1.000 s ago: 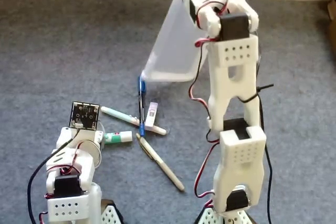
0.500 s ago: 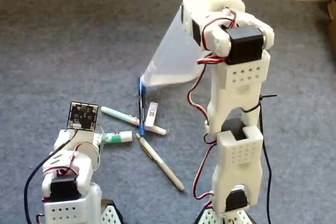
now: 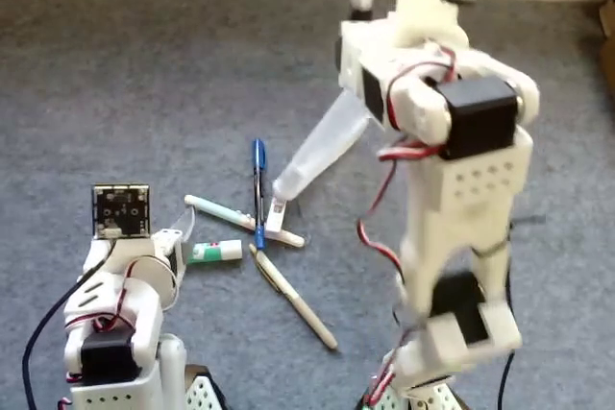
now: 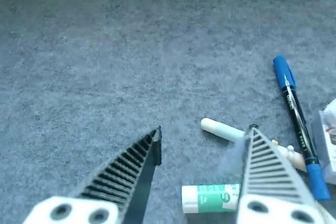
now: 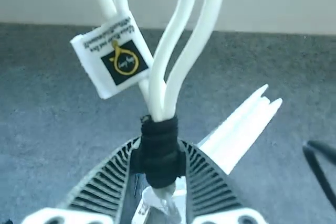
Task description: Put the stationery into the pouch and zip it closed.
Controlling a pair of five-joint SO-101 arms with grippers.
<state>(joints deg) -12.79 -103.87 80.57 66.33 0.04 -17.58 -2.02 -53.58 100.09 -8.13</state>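
Clamping looks solid: right gripper [image 5: 157, 145] is closed tight on the black collar of the cord loop [image 5: 160, 98], held high. The pouch [image 3: 327, 136] dangles below it, with its low corner down by the small white box [image 3: 279, 208]. Can't tell if they touch. — A

Left side? — B

Left gripper [image 4: 205, 135] has its fingers spread, low over the carpet [image 3: 115, 74], with the glue stick [image 4: 210, 198] lying between them. The blue pen [image 3: 258, 175], white-capped pen [image 3: 221, 211] and beige pen [image 3: 293, 300] are just beyond, in a loose pile. — A

My call: nothing goes in while it hangs edge-on. Lower it slowly and lay it flat just beside the pile, mouth toward the left arm. Don't let that corner sweep the pens. Grip the collar, not the tag [image 5: 113, 59]. — B

Agreed. The mouth isn't visible, so can't say whether the zip is open. The pouch looks thin, flat and translucent white, so likely floppy. It hangs from the black collar. — A
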